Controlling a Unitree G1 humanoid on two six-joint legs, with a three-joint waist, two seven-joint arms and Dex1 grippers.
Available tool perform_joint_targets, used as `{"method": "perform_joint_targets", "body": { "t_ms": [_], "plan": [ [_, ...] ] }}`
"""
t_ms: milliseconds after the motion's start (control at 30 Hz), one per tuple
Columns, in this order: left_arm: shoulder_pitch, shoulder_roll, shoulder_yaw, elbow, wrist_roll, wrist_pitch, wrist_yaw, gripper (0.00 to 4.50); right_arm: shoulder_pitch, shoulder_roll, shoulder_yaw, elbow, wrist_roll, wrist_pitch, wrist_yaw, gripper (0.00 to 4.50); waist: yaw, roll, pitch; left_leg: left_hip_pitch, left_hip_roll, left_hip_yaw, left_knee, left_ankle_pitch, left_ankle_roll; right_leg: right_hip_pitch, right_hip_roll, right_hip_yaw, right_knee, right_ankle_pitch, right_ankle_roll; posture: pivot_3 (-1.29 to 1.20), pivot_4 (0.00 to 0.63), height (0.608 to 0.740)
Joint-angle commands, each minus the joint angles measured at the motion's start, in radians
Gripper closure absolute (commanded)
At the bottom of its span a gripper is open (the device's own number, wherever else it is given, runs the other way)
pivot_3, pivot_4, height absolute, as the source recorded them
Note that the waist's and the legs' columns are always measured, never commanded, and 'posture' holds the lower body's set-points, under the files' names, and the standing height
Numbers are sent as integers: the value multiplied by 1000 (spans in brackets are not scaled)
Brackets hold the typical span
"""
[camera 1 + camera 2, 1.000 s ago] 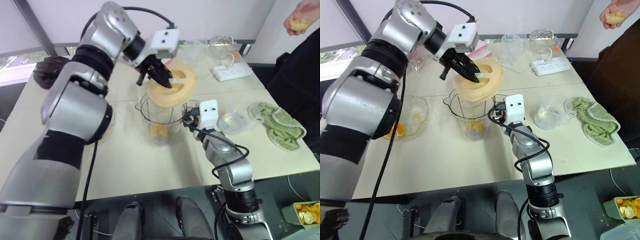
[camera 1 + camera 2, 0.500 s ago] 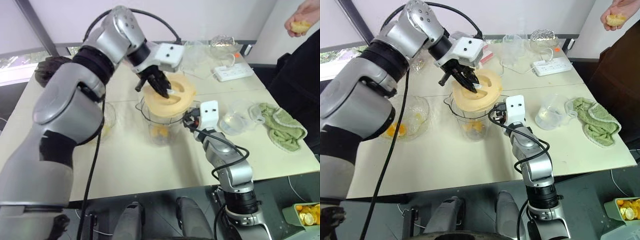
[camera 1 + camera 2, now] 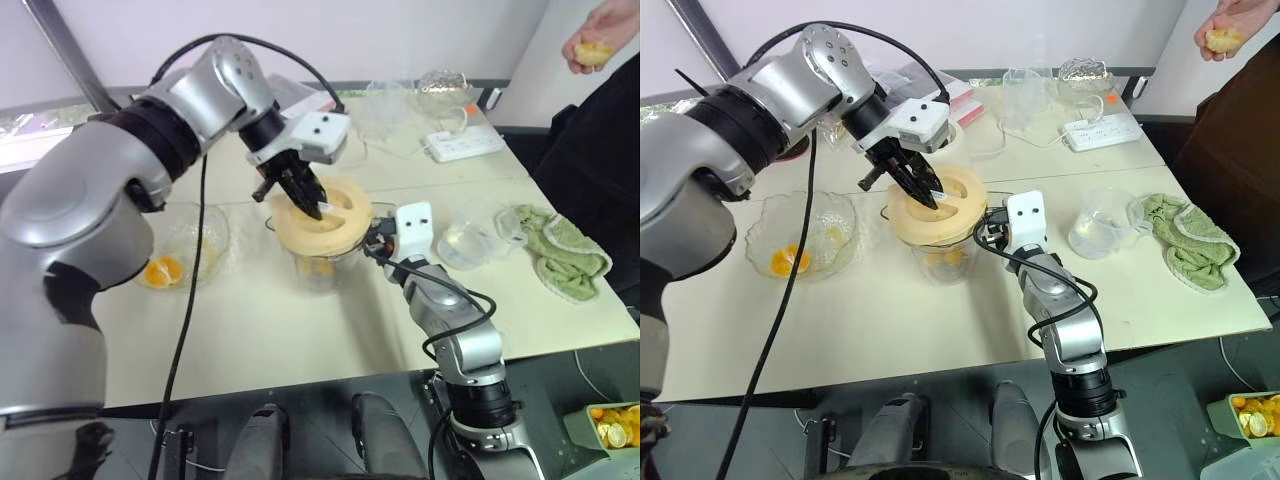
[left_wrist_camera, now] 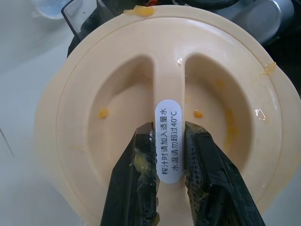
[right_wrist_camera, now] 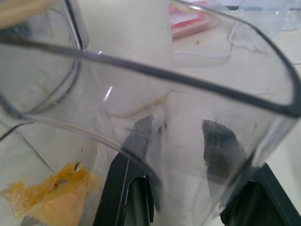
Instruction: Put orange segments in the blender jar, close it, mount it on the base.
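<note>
The blender jar [image 3: 322, 266] stands mid-table, a clear pitcher with orange segments [image 5: 51, 195] at its bottom. A round cream-yellow lid [image 4: 117, 94] lies nearly level over the jar's mouth, on or just above the rim. My left gripper [image 4: 168, 129] comes down from above and is shut on the lid's central ridge. My right gripper [image 3: 376, 240] reaches in level from the right and is shut on the jar's side handle [image 5: 188, 84]. A cream-white rounded shape [image 3: 943, 130] behind the jar may be the base, mostly hidden by my left wrist.
A crinkled clear bowl [image 3: 185, 250] with orange pieces sits left of the jar. A small clear cup [image 3: 465, 235], a green cloth [image 3: 565, 255] and a power strip [image 3: 465, 145] lie to the right. A person's hand [image 3: 590, 45] holds a piece of orange at the far right.
My left gripper has brought the lid down from a tilted hold above the jar to nearly flat over its mouth. My right gripper and the jar have stayed put.
</note>
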Motion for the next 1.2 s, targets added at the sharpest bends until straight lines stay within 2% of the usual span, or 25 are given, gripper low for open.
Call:
{"method": "perform_joint_targets", "body": {
  "t_ms": [33,333,433,567,733,900,967,1200],
  "plan": [
    [49,-28,-24,63,103,-80,-41,4225,-11,-5,-50,-17,-15,-28,-25,3490,1,0,0,0,0,0,0,0,0,0,0,0,0,0,0,0,150,740],
    [109,-165,150,237,343,-170,-41,4225,9,-1,-53,-41,-25,-17,-31,3490,27,3,-4,9,0,0,1,0,0,11,0,0,-1,0,0,0,150,740],
    [123,-183,207,261,421,-167,-41,4225,12,0,-55,-46,-27,-16,-34,3490,31,4,-5,18,0,0,0,0,0,21,0,0,-4,-1,0,0,150,740],
    [139,-193,289,284,510,-123,-41,4225,13,2,-53,-48,-30,-15,-38,3490,36,5,-7,18,0,0,1,0,0,23,0,0,-6,-1,0,0,150,740],
    [148,-194,387,246,558,40,-41,4225,13,2,-47,-43,-32,-20,-37,3490,45,7,-9,19,0,0,1,0,0,23,0,0,-5,-1,0,0,150,740],
    [114,-221,468,162,504,416,-41,4225,5,4,-44,-30,-35,-27,-36,3490,44,7,-9,18,0,-1,1,0,1,23,0,0,-5,-1,1,0,150,740],
    [102,-235,508,148,542,520,-41,4225,3,6,-43,-26,-37,-30,-35,3490,43,7,-9,17,0,-1,1,0,1,22,0,0,-5,-1,1,0,150,740],
    [117,-241,588,58,678,704,-20,4225,0,7,-46,-19,-40,-37,-33,3490,43,7,-9,17,0,-1,0,-1,2,21,0,0,-5,-2,2,0,150,740]
  ]
}}
